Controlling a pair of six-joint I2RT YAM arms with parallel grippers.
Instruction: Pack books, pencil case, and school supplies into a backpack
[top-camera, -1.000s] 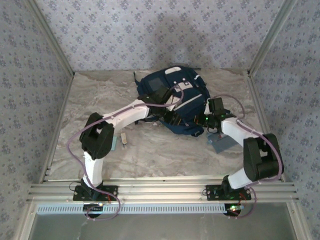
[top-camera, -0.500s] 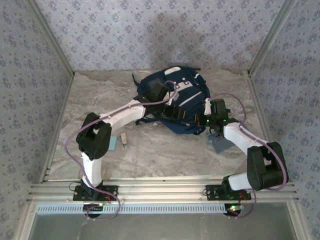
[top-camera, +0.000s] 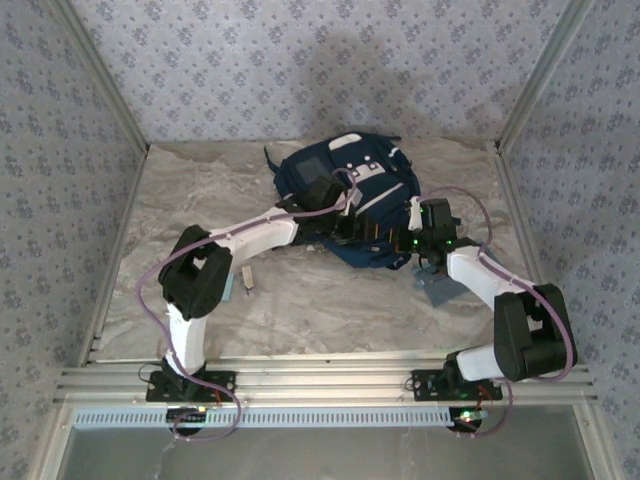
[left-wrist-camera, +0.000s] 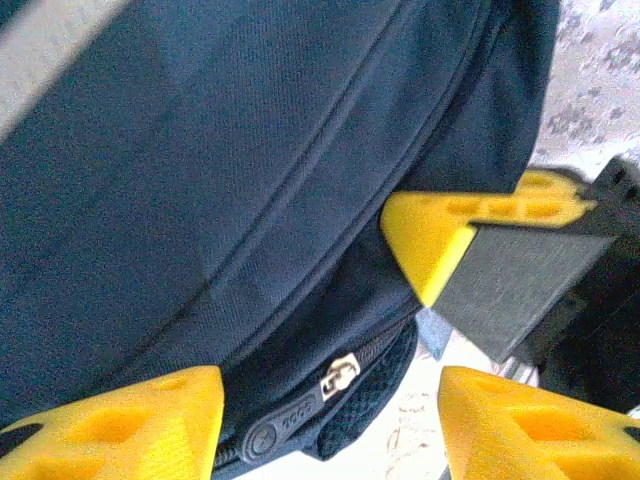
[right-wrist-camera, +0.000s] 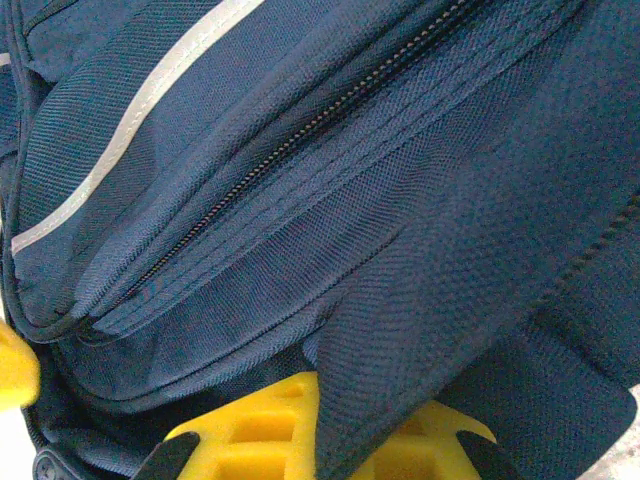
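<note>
Navy fabric backpack (top-camera: 380, 190) with white stripes

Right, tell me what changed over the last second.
The right arm's elbow dropped toward the near edge, and the right gripper, shut on the backpack's edge fabric, stayed about where it was. The left arm reached farther right across the backpack; the left gripper stands open with the zipper pull between its fingers. Nothing was let go. The pencil case, light-blue pad and eraser lie where they were.
</note>
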